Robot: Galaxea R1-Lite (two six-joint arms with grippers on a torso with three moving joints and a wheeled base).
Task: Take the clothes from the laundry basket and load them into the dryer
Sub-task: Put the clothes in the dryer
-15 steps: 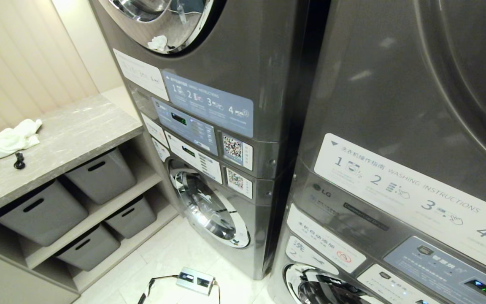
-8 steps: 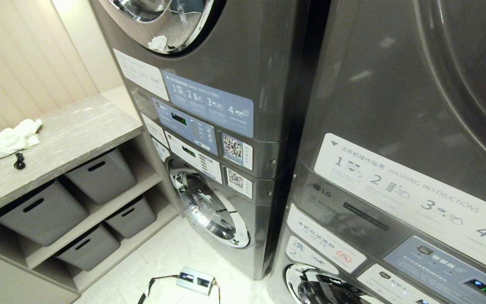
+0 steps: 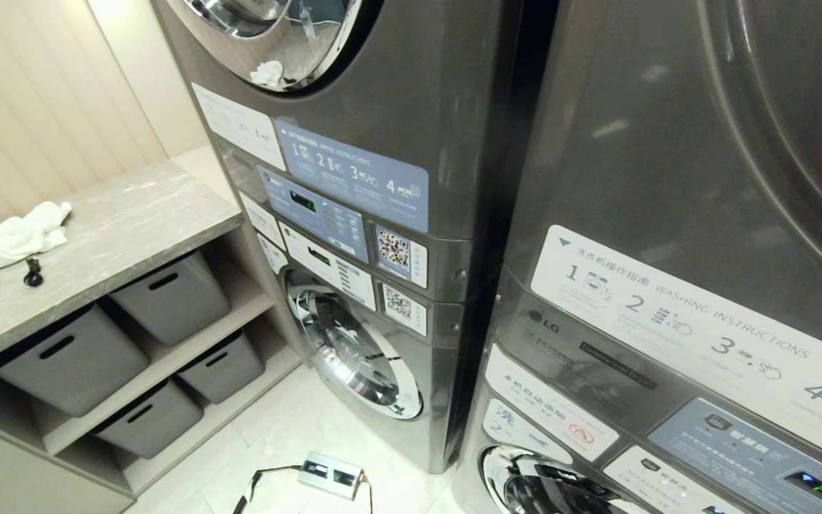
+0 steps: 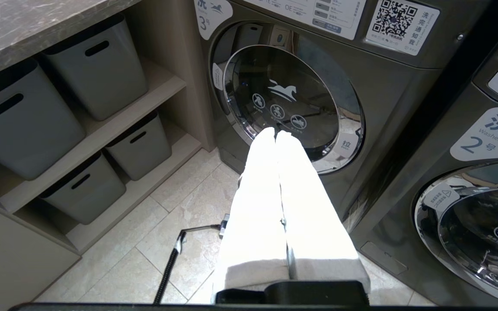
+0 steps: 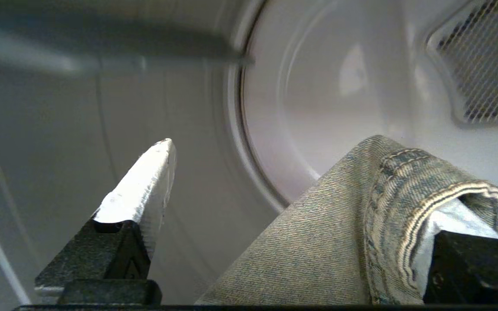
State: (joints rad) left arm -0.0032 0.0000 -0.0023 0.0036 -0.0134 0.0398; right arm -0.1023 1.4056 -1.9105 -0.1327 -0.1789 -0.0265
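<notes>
In the right wrist view my right gripper (image 5: pixel 275 147) is inside the dryer's pale drum (image 5: pixel 339 86), its jaws wide apart. A piece of blue denim clothing (image 5: pixel 339 224) is draped over one finger and hides it. The other white-padded finger (image 5: pixel 145 190) is bare. Nothing is clamped between the two. My left gripper (image 4: pixel 275 132) hangs parked over the tiled floor with its white fingers pressed together, pointing at a lower machine's round door (image 4: pixel 288 103). The laundry basket is out of view. Neither arm shows in the head view.
Two stacks of grey machines (image 3: pixel 397 214) fill the head view. A white cloth (image 3: pixel 267 73) is reflected in the upper left door. To the left is a stone counter (image 3: pixel 118 221) bearing a white rag (image 3: pixel 15 239), with grey bins (image 3: pixel 168 293) beneath. A power box and cable (image 3: pixel 329 475) lie on the floor.
</notes>
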